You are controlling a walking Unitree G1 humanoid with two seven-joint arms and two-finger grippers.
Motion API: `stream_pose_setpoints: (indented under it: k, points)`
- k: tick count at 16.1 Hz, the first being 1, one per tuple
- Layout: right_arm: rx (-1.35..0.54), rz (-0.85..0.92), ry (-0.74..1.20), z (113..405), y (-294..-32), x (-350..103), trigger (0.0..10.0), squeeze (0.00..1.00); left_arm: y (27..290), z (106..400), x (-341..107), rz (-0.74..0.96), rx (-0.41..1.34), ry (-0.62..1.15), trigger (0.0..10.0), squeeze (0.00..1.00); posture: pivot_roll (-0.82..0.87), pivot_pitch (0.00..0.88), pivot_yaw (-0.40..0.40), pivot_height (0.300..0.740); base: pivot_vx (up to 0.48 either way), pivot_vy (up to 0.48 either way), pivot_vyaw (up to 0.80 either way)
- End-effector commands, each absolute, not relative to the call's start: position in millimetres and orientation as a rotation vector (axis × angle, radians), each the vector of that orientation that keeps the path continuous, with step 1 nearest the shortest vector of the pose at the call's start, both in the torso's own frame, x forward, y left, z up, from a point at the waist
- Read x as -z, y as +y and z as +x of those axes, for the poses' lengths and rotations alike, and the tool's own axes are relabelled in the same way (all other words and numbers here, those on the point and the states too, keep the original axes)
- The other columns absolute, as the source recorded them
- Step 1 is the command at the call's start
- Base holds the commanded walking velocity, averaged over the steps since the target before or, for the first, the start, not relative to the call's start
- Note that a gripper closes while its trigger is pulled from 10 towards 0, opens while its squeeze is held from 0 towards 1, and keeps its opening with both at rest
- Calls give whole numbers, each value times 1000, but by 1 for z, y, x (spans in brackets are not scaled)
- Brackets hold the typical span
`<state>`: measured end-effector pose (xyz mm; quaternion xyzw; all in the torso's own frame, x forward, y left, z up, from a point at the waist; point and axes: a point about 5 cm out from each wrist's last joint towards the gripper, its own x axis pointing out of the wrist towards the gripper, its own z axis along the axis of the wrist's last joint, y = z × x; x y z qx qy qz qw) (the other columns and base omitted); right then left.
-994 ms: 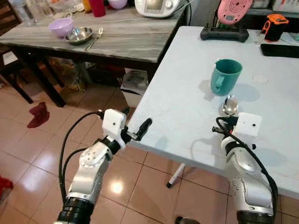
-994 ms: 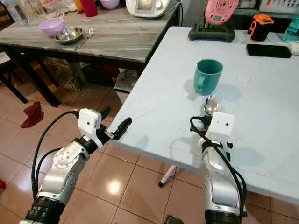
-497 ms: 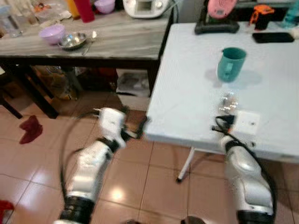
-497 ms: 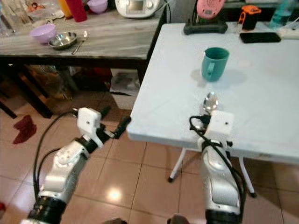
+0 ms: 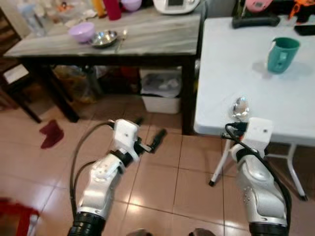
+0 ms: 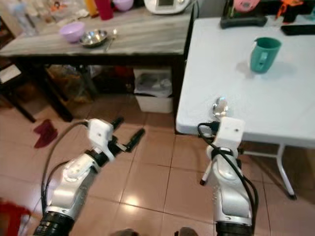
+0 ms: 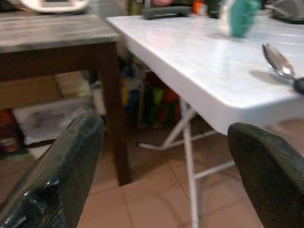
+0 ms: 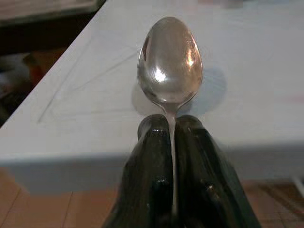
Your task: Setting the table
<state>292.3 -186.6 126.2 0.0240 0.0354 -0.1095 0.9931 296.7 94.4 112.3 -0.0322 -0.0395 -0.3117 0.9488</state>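
My right gripper (image 8: 170, 124) is shut on the handle of a metal spoon (image 8: 170, 61). The spoon's bowl (image 5: 240, 107) hangs just over the near edge of the white table (image 5: 231, 59). A teal mug (image 5: 282, 54) stands upright farther back on that table. My left gripper (image 5: 151, 129) is open and holds nothing. It hovers over the tiled floor, to the left of the white table's corner. In the left wrist view its two black fingers (image 7: 57, 180) frame the table's edge and the floor.
A dark grey-topped table (image 5: 147, 39) stands at the back left. It carries a purple bowl (image 5: 81, 32), a steel bowl (image 5: 103, 38), a utensil (image 5: 122, 34) and a red cup (image 5: 113, 7). A white bin (image 5: 162, 91) sits beneath it. A red cloth (image 5: 50, 133) lies on the floor.
The whole view has shifted: the camera has drawn back from the white table and turned left. More floor shows. The right gripper still holds the spoon, now at the table's edge.
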Motion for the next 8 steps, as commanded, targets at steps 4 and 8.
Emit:
stream_pose_setpoints:
  k: [4, 8]
  points:
    - [207, 32, 42, 294, -182, -130, 10000, 0, 101, 302, -118, -27, 598, -114, 10000, 0, -223, 83, 109, 740, 0, 480, 0]
    - [208, 22, 33, 295, -184, -131, 10000, 0, 99, 305, -119, -73, 579, -116, 10000, 0, -222, 78, 103, 740, 0, 240, 0]
